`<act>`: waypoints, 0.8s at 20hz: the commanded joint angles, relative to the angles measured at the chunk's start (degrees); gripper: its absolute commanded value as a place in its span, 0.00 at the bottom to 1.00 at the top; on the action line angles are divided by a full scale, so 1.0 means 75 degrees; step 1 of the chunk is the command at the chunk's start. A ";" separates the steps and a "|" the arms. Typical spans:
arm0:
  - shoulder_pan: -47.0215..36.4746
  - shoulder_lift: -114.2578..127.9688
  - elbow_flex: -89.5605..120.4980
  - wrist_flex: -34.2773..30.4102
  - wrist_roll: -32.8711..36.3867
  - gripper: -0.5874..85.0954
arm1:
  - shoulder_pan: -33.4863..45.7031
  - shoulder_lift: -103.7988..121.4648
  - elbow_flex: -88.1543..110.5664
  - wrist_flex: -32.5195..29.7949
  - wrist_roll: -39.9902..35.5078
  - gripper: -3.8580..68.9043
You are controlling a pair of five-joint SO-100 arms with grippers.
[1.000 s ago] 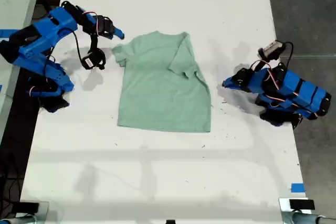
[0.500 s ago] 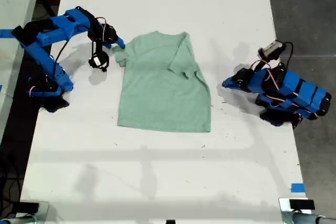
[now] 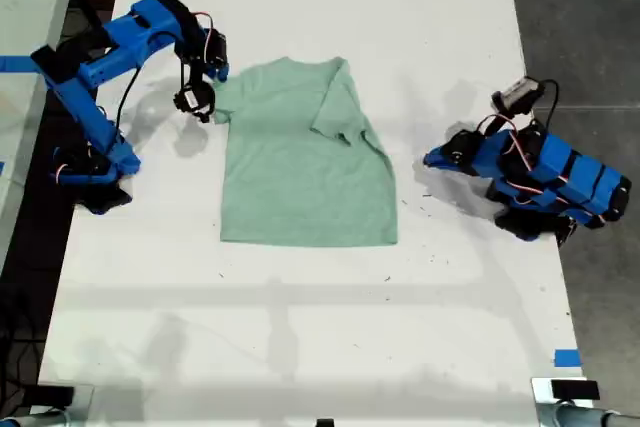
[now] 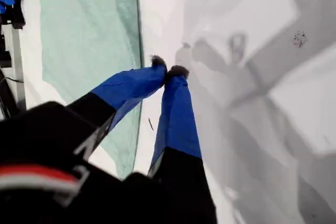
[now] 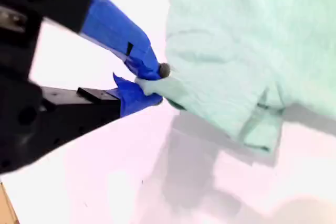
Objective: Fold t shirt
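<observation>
My second pincer (image 5: 149,85) clamped on the t shirt (image 3: 300,162) sleeve, fold beginning; next, carry it across; my first pincer (image 4: 168,70) together, idle.

Bright even light, soft shadows, wrist views blurry, esp. second

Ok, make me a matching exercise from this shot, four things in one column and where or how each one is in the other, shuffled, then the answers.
Things:
1. my first gripper
2. my second gripper
3. the t shirt
4. blue tape

States:
A. lying mid-table, one sleeve folded in
B. shut on the shirt's sleeve
C. shut on nothing, above bare table
D. stuck near the exterior view's lower right table edge

Pairs: 1-C, 2-B, 3-A, 4-D
</observation>
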 commanded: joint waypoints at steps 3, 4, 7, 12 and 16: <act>0.2238 -0.1852 -0.4523 0.1301 -0.1242 0.01 | 0.0059 0.0070 0.0422 -0.0164 -0.0187 0.09; 0.2566 -0.2133 -0.4523 0.1031 -0.1453 0.01 | 0.0059 0.0070 0.0422 -0.0164 -0.0187 0.09; 0.3258 -0.2766 -0.4523 0.0176 -0.2098 0.30 | 0.0059 0.0070 0.0422 -0.0164 -0.0187 0.09; 0.2707 -0.0656 -0.4395 0.0562 -0.1734 0.01 | 0.0047 0.0070 0.0422 -0.0164 -0.0187 0.09; 0.2063 0.3832 -0.3117 0.0867 -0.1312 0.01 | 0.0047 0.0070 0.0422 -0.0164 -0.0211 0.09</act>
